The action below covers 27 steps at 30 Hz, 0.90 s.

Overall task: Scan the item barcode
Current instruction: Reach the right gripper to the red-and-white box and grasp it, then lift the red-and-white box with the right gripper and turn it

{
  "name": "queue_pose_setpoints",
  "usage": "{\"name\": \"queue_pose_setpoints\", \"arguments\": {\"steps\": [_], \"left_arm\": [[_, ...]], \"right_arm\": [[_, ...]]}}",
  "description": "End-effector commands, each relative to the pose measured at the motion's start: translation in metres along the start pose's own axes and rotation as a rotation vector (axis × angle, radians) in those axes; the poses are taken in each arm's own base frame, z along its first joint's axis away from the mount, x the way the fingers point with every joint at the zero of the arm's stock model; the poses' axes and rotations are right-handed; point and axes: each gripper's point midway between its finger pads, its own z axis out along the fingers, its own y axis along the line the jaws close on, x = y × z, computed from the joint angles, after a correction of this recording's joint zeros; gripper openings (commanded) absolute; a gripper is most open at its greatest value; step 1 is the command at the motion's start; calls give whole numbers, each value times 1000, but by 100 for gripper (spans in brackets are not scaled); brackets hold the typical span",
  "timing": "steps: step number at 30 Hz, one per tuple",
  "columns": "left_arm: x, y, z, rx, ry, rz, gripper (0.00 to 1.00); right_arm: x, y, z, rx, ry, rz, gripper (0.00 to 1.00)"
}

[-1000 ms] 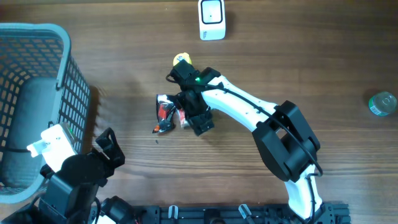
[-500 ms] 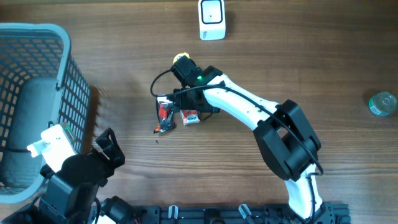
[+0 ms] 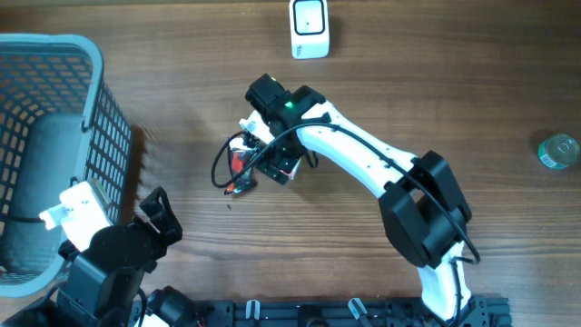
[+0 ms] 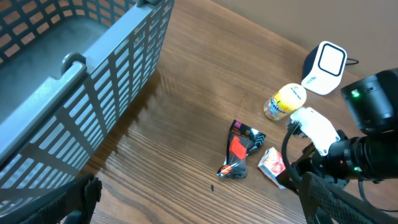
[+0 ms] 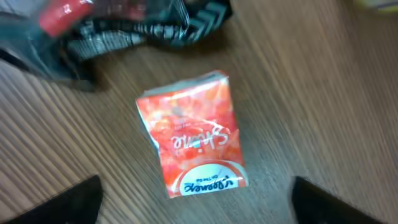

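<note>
Right wrist view showed the right gripper [image 5: 194,200] above the orange pack [image 5: 196,140], its jaws wide and holding nothing. The pack lay flat on the bench [image 5: 311,93], just right of a black and red wrapper [image 5: 124,25]. The scanner [image 3: 310,28] stood at the far side. The left gripper [image 4: 208,208], jaws wide too, hung near the basket [image 4: 93,74].

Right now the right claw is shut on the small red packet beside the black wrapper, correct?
No: the right claw is open. The right wrist view shows the small red packet lying free on the table, beside the black wrapper.
</note>
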Motion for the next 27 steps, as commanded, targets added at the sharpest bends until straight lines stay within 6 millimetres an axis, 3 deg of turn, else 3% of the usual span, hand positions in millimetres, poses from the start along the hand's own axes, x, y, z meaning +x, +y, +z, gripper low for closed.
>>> {"name": "queue_pose_setpoints", "arguments": {"steps": [1,3,5,9,13,24,25,27], "left_arm": [[0,1,0,-8,-2,9,100],[1,2,1,-10,-1,11,100],[5,2,4,-18,8,19,100],[4,2,5,-17,7,18,100],[4,2,5,-17,8,18,100],[4,2,5,-17,8,18,100],[4,2,5,-17,8,18,100],[4,2,5,-17,8,18,100]], "right_arm": [[-14,-16,-21,89,-74,343,100],[-10,-21,-21,113,-83,690,100],[-7,-9,-20,38,-63,1043,100],[-16,-2,-19,-31,-79,1275,100],[-23,-6,-2,-31,-87,1285,100],[9,4,64,34,120,1342,100],[9,5,66,28,125,1339,98],[9,5,66,25,124,1292,86]]}}
